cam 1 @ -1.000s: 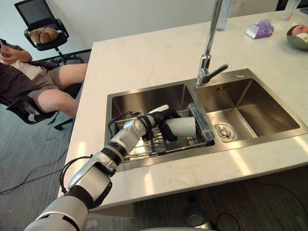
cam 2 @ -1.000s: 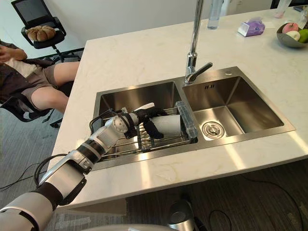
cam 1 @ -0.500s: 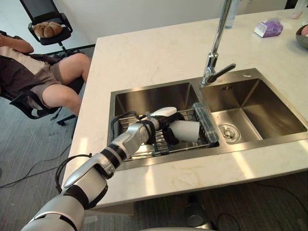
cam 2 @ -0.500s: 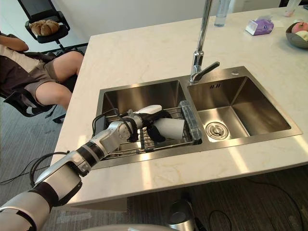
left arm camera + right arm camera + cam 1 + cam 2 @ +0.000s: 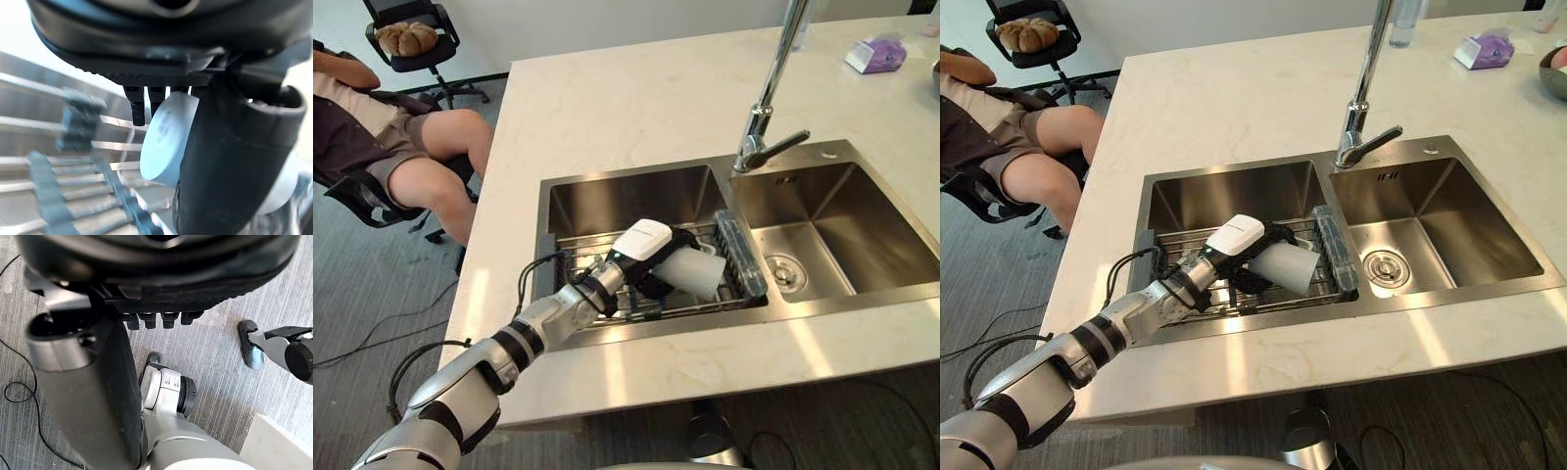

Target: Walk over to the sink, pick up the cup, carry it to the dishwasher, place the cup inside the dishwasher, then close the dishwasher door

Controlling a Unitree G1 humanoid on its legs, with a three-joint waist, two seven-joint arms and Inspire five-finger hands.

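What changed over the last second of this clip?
The left hand, already curled round the cup, has rolled so its white back-of-hand cover faces up, and the cup now sits tilted in the grip instead of lying flat on the wire rack; a lift seems to be starting. The camera shifted too. Rack, sink and faucet stayed put. The right hand hangs over the floor.

Head stereo pair: high, looking steeply down on stainless-steel double-basin sink (image 5: 862,225) in pale marble counter (image 5: 626,108), tall chrome faucet (image 5: 768,98) at 1 o'clock; both eyes share this. Left wrist camera: very close on white cylindrical cup (image 5: 164,139), shared with head pair. Right wrist camera: faces grey ribbed floor (image 5: 220,362).
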